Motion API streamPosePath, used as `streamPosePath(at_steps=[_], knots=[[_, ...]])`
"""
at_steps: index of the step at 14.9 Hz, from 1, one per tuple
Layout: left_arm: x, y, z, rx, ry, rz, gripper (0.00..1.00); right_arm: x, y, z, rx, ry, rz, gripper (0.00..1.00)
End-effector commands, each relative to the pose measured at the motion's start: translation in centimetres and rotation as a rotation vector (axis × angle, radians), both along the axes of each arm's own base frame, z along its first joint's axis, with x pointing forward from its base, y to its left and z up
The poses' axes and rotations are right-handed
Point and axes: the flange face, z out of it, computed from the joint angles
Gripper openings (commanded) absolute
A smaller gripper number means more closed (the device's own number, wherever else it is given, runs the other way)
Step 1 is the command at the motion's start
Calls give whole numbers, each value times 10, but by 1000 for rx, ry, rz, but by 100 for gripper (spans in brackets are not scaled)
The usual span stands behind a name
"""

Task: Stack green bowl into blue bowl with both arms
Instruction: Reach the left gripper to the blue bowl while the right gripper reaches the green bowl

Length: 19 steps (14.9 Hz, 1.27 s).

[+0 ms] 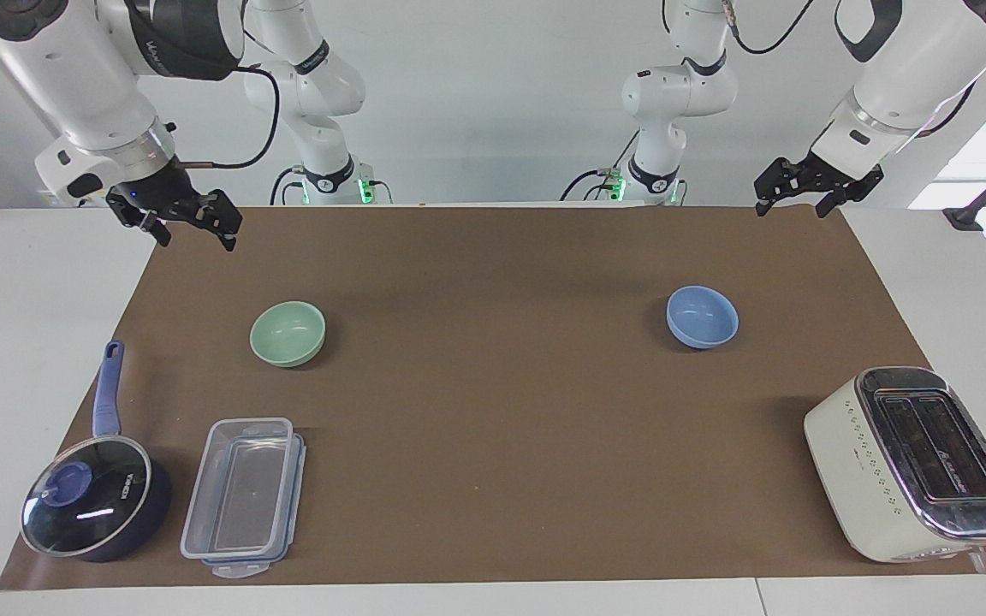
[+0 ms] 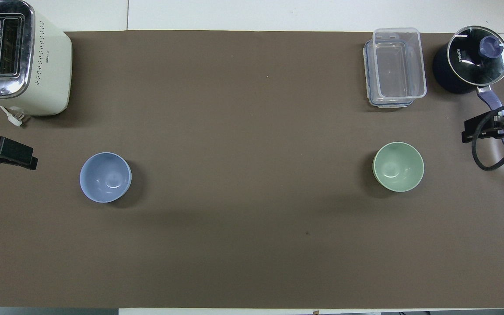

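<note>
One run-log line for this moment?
stage: not started | green bowl: on mat, empty | blue bowl: on mat, empty, apart | left gripper: open, raised | right gripper: open, raised

Two big white arms, round and smooth, built from fat tube parts with black rings at the joints. Black cables looping along each one. Silver metal collar just above the right pincer (image 1: pixel 193 224), with a thin black wire plugged in at its side. Black, bony pincer at each tip; same for the left pincer (image 1: pixel 816 193). Small green lights at both bases.
</note>
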Motion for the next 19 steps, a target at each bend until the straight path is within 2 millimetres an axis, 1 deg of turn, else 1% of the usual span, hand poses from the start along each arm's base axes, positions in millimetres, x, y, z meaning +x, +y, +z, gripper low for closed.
streamPosePath(at_steps=[1,3,5,6,8,10,11,12,13,15,16,18,19], knots=[[-5,-3,1,-13,-19,7,100,-1,-4,3,14,0,18,100],[-5,-3,3,-14,-25,3,100,-1,-4,2,15,3,18,100],[-6,1,0,-15,-20,3,100,-1,-4,3,14,-5,17,100],[-6,1,0,-14,-17,4,100,-1,1,3,14,-6,26,100],[-6,-1,0,-14,-19,3,100,-6,3,-2,15,6,41,100],[-7,-1,-1,-13,-20,6,100,-9,4,-11,18,0,68,100],[-7,0,-1,-13,-25,9,100,-10,2,-19,15,-31,64,100],[-4,2,-6,-15,-45,7,100,-15,0,-32,14,-38,61,98],[-3,5,-16,-15,-66,16,100,-21,-2,-48,15,-39,60,97],[-16,7,-52,-10,-50,21,100,-29,0,-83,15,-64,60,97],[-20,7,-70,-9,-45,21,100,-30,4,-95,20,-64,68,97],[-23,8,-100,-11,-27,-2,100,-26,0,-119,24,-62,65,97],[-24,11,-115,-14,-26,-19,100,-24,-5,-137,26,-54,80,97]])
